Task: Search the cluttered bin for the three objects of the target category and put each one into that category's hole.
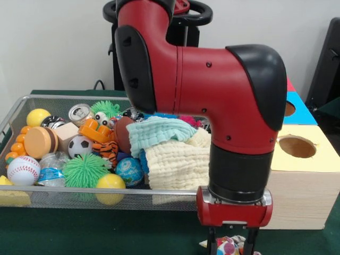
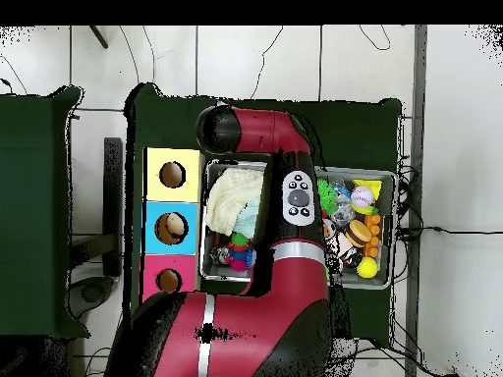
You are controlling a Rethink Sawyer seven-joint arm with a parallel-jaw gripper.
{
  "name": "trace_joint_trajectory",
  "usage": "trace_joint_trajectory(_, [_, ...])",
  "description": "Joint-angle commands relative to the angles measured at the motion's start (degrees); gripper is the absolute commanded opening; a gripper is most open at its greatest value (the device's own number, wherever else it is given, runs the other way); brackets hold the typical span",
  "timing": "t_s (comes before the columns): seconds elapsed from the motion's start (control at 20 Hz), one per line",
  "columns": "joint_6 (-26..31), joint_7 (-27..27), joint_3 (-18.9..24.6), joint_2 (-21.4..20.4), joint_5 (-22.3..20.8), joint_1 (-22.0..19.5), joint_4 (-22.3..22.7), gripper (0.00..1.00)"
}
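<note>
1. Claw (image 1: 231,245) hung at the bottom edge of the front view, below the red wrist, its two black fingers pinching a small white cloth with multicoloured dots (image 1: 227,247); only the top of that cloth showed above the picture's edge.
2. Claw and dotted cloth sat over the green desk (image 1: 106,231), in front of the wire-mesh bin (image 1: 79,197) and outside its rim.
3. Arm (image 1: 212,79) filled the middle of the front view, red with black joint covers, coming down from above.
4. Inside the bin, the pale teal waffle cloth (image 1: 156,133) lay draped over the top of the larger cream waffle cloth (image 1: 178,164), the two touching, at the end of the bin nearest the boxes.
5. Clutter filled the rest of the bin: a baseball (image 1: 23,170), a green spiky ball (image 1: 84,170), a yellow ball (image 1: 110,183), a small soccer ball (image 1: 81,145), a drink can (image 1: 79,112) and a globe-patterned ball (image 1: 129,171).
6. Beside the bin stood the light wooden box with the yellow top (image 1: 324,154); its round hole (image 1: 297,146) was open and nothing showed inside it.
7. From overhead, the yellow hole (image 2: 172,175) lined up with a blue-topped hole (image 2: 172,228) and a red-topped hole (image 2: 169,281) along one side of the bin, and the arm hid the claw.
</note>
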Motion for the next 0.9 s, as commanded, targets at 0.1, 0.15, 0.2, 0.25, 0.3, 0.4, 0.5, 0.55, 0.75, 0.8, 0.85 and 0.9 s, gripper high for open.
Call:
trace_joint_trajectory(0.1, [11.8, 4.9, 1.0, 3.7, 0.7, 0.8, -0.8, 1.0])
trace_joint_trajectory(0.15, [11.9, 4.9, 1.0, 3.7, 0.6, 0.8, -0.7, 1.0])
trace_joint_trajectory(0.2, [11.4, 5.0, 1.1, 3.6, 0.6, 0.7, -0.2, 1.0])
trace_joint_trajectory(0.25, [11.4, 4.9, 1.3, 3.6, 0.5, 0.6, 0.0, 1.0])
trace_joint_trajectory(0.3, [11.4, 4.9, 1.3, 3.7, 0.5, 0.6, 0.0, 1.0])
trace_joint_trajectory(0.4, [11.3, 5.0, 1.3, 3.9, 0.5, 0.6, 0.0, 1.0])
trace_joint_trajectory(0.5, [11.0, 5.0, 1.4, 4.2, 0.4, 0.5, 0.0, 1.0])
trace_joint_trajectory(0.55, [10.9, 5.0, 1.5, 4.4, 0.4, 0.5, -0.1, 1.0])
trace_joint_trajectory(0.75, [11.0, 5.3, 1.2, 6.4, 0.2, 0.8, -2.3, 1.0])
trace_joint_trajectory(0.8, [11.2, 5.2, 1.2, 6.4, 0.1, 0.8, -2.4, 1.0])
trace_joint_trajectory(0.85, [11.5, 5.0, 1.1, 6.4, 0.1, 0.9, -2.5, 1.0])
trace_joint_trajectory(0.9, [11.4, 5.0, 1.1, 6.5, 0.0, 0.9, -2.4, 1.0])
